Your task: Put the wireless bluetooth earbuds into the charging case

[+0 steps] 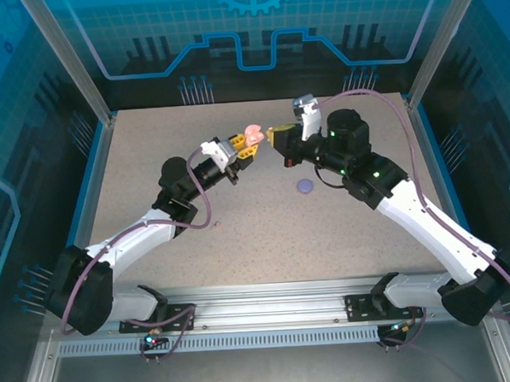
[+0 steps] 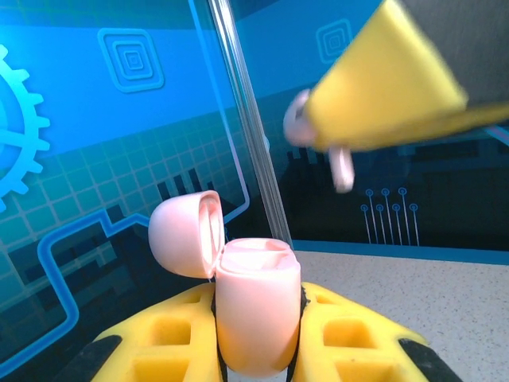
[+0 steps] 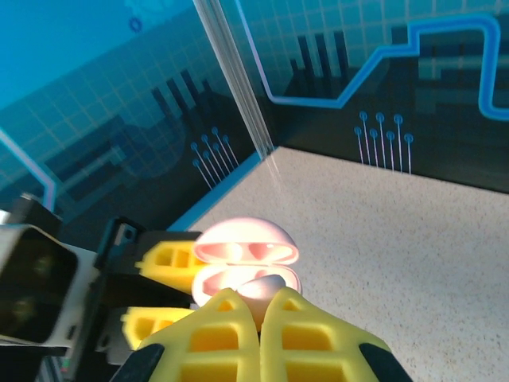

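My left hand (image 1: 246,149) clamped on open charging case (image 2: 256,306), raised off tabletop (image 1: 240,234). My right hand (image 1: 274,137) pinching pink earbud (image 2: 342,167) just above case. Risk: stem misses socket, earbud slips from pinch, falls to tabletop.

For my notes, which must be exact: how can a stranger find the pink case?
Look over the far middle of the speckled table. There the left pincer holds the pink case, lid open; the round purple thing nearby lies on the table instead.
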`<action>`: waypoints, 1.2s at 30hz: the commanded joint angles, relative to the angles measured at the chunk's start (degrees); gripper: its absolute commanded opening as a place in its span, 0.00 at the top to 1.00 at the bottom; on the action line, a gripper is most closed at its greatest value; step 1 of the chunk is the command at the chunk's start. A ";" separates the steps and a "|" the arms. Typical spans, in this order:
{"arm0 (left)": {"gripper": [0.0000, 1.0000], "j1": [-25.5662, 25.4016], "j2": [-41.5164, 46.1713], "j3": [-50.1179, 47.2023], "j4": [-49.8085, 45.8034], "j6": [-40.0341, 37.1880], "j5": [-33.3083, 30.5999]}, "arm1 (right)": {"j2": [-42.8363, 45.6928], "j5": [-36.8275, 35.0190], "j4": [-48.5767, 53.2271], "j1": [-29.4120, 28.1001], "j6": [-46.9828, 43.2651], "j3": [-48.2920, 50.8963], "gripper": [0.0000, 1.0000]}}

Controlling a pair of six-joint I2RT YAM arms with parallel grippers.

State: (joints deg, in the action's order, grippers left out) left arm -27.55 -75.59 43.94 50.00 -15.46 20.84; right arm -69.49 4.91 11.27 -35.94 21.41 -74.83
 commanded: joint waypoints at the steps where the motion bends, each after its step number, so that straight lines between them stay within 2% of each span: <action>1: 1.00 -0.33 1.76 1.78 2.74 -3.01 1.31 | 1.89 -0.55 -3.67 0.45 1.52 1.37 1.00; 12: 1.00 -0.35 2.64 3.95 0.75 -4.58 2.80 | 1.46 -1.25 -10.86 -0.53 4.57 5.21 1.00; 36: 1.00 -0.43 2.42 3.50 -0.43 -4.14 3.24 | -0.95 -0.87 -12.16 -2.02 4.79 3.19 1.00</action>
State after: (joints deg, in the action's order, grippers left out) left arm -27.62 -74.19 46.26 49.34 -18.59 22.41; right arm -70.76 4.51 1.41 -37.26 25.91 -69.82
